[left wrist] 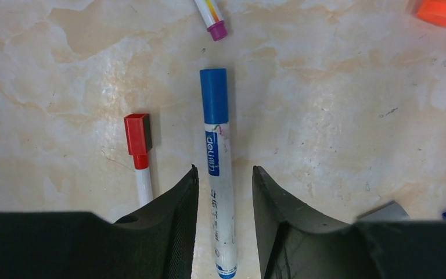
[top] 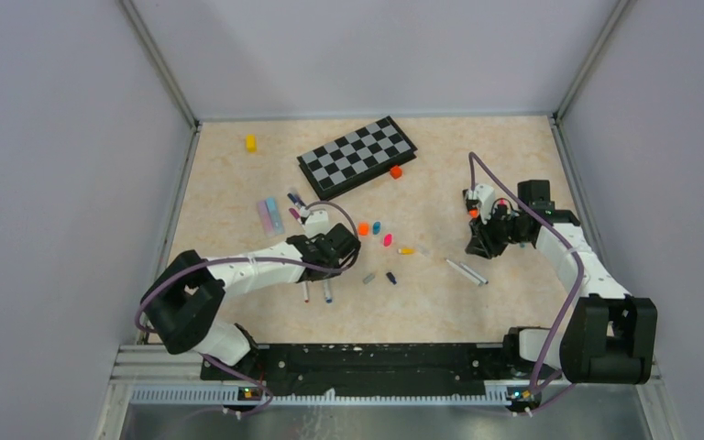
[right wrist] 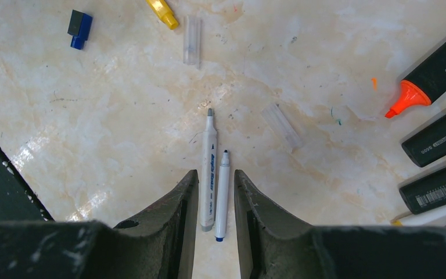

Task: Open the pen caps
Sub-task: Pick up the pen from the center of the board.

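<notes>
- Left of centre toward the near edge, the left gripper [left wrist: 225, 174] is hanging with its fingers apart on either side of a white pen [left wrist: 219, 192]. No contact is showing, and the blue cap [left wrist: 213, 96] is sitting in place.
- Just beside that pen, a second one is lying with its red cap [left wrist: 137, 131] on.
- Toward the right edge, the right gripper [right wrist: 215, 174] is hovering, fingers narrowly parted, over two uncapped pens [right wrist: 208, 168].
- At mid-table, loose caps [top: 377, 229] are lying scattered, so much of the work is looking done.
- Farther off, a purple-capped pen [left wrist: 212, 17] is waiting; at least three caps are remaining.
- Near the far edge, the chessboard [top: 357, 156] is lying untouched.
</notes>
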`<state>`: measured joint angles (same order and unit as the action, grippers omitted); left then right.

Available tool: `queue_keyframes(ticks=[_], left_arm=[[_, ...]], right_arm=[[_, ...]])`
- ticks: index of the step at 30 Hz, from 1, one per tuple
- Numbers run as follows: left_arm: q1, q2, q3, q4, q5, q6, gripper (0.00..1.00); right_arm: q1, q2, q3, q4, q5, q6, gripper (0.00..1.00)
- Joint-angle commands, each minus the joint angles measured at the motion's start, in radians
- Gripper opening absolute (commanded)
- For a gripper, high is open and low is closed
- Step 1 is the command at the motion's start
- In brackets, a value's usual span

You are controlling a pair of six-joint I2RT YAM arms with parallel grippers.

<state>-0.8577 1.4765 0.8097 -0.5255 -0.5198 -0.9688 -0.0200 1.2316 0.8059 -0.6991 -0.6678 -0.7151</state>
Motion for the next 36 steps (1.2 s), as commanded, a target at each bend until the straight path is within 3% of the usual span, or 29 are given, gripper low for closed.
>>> queue_keyframes(ticks=[1,16,21,27,32,36], left_arm=[[0.026,0.009,-0.025,0.009,0.042,-0.014,0.41],[0.071,0.049,-0.054,0.026,0.129,-0.003,0.24],[0.078,0.056,-0.042,0.006,0.162,-0.003,0.09],[0.078,-0.061,-0.043,0.027,0.249,0.034,0.03],[0.078,-0.226,-0.1,0.222,0.363,0.161,0.0],[0.078,-0.346,-0.22,0.562,0.555,0.248,0.0]], right_arm=[[0.006,-0.004,0.004,0.017,-0.018,-0.02,0.28],[0.006,-0.004,0.006,0.016,-0.018,-0.02,0.28],[0.006,-0.006,0.006,0.011,-0.025,-0.02,0.28],[0.006,-0.01,0.01,0.002,-0.044,-0.023,0.28],[0.006,-0.03,0.016,-0.014,-0.086,-0.034,0.28],[0.006,-0.064,0.016,-0.021,-0.165,-0.04,0.28]])
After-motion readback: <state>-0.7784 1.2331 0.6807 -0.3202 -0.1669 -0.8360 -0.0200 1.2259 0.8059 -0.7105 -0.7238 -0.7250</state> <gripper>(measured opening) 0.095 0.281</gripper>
